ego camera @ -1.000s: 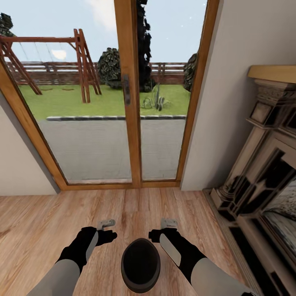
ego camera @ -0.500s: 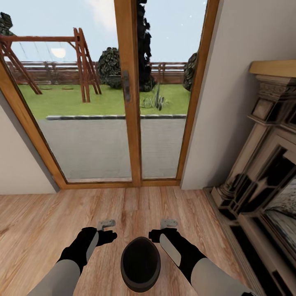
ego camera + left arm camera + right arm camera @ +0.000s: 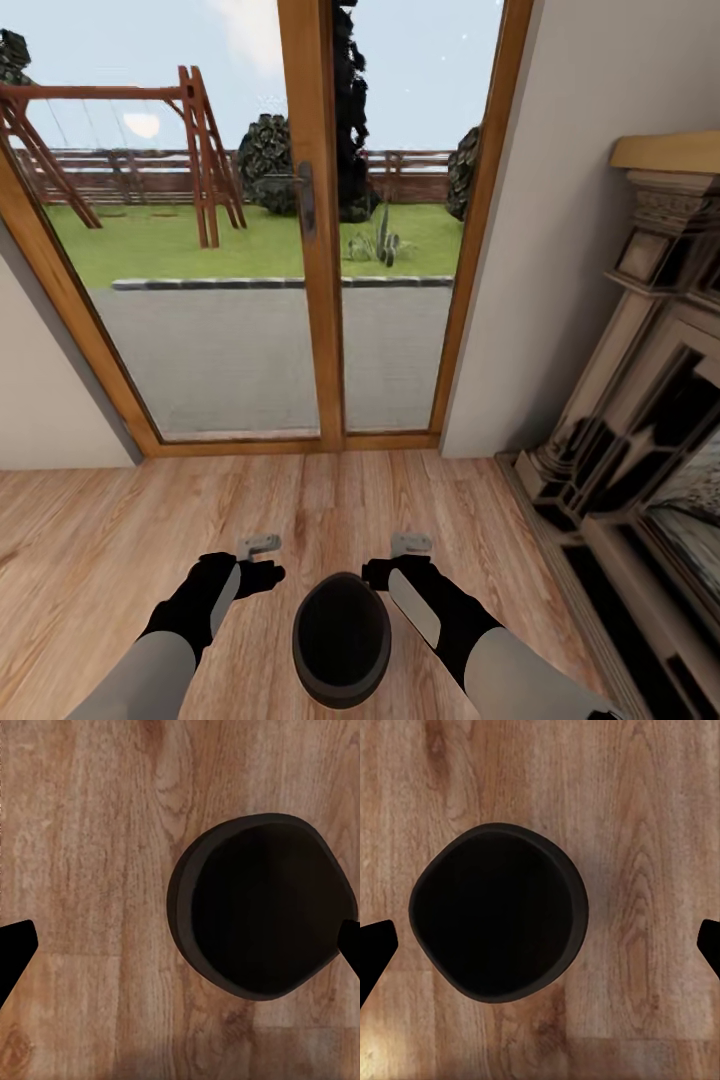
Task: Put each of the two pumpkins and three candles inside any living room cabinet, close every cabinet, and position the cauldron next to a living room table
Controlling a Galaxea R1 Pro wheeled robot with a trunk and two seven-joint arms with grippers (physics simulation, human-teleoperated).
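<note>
The cauldron (image 3: 341, 640), a squat matte black pot with a wide round mouth, stands on the wood floor between my two forearms at the bottom of the head view. My left gripper (image 3: 262, 577) hangs just left of its rim and my right gripper (image 3: 378, 573) just right of it. Both wrist views look straight down on it: the cauldron (image 3: 262, 915) lies off to one side under the open left gripper (image 3: 181, 949), and the cauldron (image 3: 499, 922) sits under the open right gripper (image 3: 541, 949). Nothing is between either pair of fingers.
A wood-framed glass door (image 3: 310, 230) ahead looks onto a yard with a swing set. A dark ornate fireplace surround (image 3: 640, 420) runs along the right wall. Pale walls flank the door. Wood floor (image 3: 100, 540) stretches to the left.
The whole picture has shifted slightly, the fireplace drifting right and the door sill rising a little. Arms and cauldron keep their places in the view.
</note>
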